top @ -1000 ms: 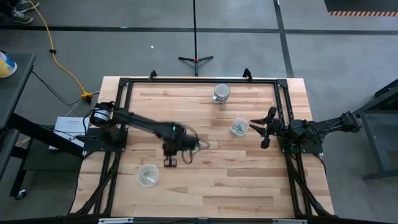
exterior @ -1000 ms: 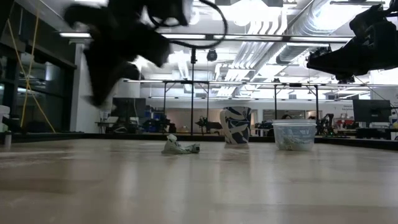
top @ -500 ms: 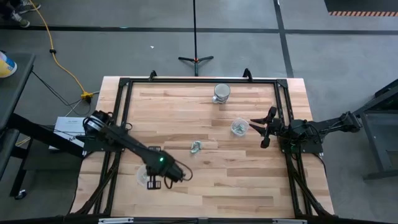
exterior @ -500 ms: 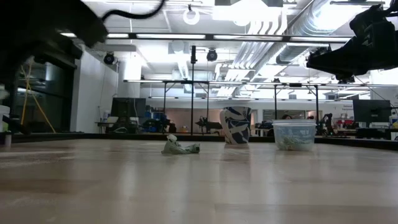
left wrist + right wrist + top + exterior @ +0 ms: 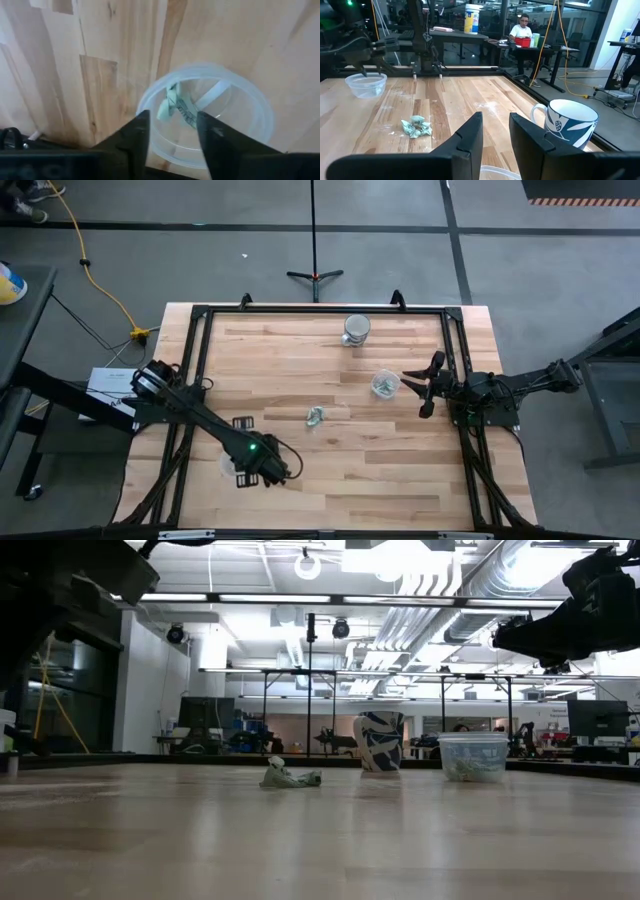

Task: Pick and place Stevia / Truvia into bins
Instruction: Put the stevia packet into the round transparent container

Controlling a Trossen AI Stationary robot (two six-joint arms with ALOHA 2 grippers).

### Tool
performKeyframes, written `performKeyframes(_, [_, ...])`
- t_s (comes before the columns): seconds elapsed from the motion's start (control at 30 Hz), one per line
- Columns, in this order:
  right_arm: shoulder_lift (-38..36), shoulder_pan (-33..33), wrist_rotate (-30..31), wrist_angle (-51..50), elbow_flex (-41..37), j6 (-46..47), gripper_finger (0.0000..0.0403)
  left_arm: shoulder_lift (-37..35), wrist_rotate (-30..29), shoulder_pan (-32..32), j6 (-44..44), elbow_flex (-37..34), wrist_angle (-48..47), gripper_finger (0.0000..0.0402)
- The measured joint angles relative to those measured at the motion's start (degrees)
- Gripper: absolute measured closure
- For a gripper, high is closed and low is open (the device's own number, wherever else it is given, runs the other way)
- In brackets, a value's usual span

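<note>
My left gripper point(image 5: 248, 472) hovers open over the near-left clear cup point(image 5: 205, 117), fingers pointing down; in the cup lie a pale green packet point(image 5: 172, 102) and a white one point(image 5: 212, 92). A small heap of crumpled packets point(image 5: 316, 416) lies on the table's middle and also shows in the low view point(image 5: 290, 778). The second clear cup point(image 5: 385, 384), with packets inside, stands at the right. My right gripper point(image 5: 420, 388) waits open just right of it, raised above the table.
A blue-and-white mug point(image 5: 356, 329) stands at the far middle of the table and shows beside the right cup in the low view point(image 5: 379, 741). A black frame point(image 5: 320, 310) runs round the table's edges. Bare wood lies between the heap and both cups.
My left gripper has swung from the heap of packets at the table's middle toward the near-left corner and now stands over the near-left cup. The heap stays where it was.
</note>
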Motion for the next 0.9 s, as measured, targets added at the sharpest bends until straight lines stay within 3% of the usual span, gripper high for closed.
performKeyframes(0.1, [0.0,0.0,0.0,0.0,0.0,0.0,0.0315,0.0,-1.7,1.2,0.2,0.0,0.1,0.0168])
performKeyframes(0.23, [0.0,0.0,0.0,0.3,0.0,0.0,0.0315,0.0,-8.6,4.4,3.9,0.0,2.5,0.0147])
performKeyframes(0.5, [0.0,0.0,0.0,0.3,0.1,0.0,0.0316,-0.1,-19.9,14.8,20.5,-0.5,23.8,0.0167])
performKeyframes(0.6, [0.0,0.0,0.0,0.2,0.1,0.0,0.0316,-0.1,-17.7,20.7,20.3,-2.0,31.4,0.0181])
performKeyframes(0.67, [0.0,0.0,0.0,0.1,0.1,0.0,0.0316,-0.1,-12.6,24.9,16.9,-2.9,34.6,0.0189])
performKeyframes(0.77, [0.0,0.0,0.0,-0.3,0.1,0.0,0.0316,-0.1,-5.5,30.4,12.0,-4.4,37.1,0.0198])
performKeyframes(0.9, [0.0,0.0,-0.1,-1.3,0.2,0.0,0.0315,-0.1,-1.9,33.8,11.6,-5.5,37.5,0.0202])
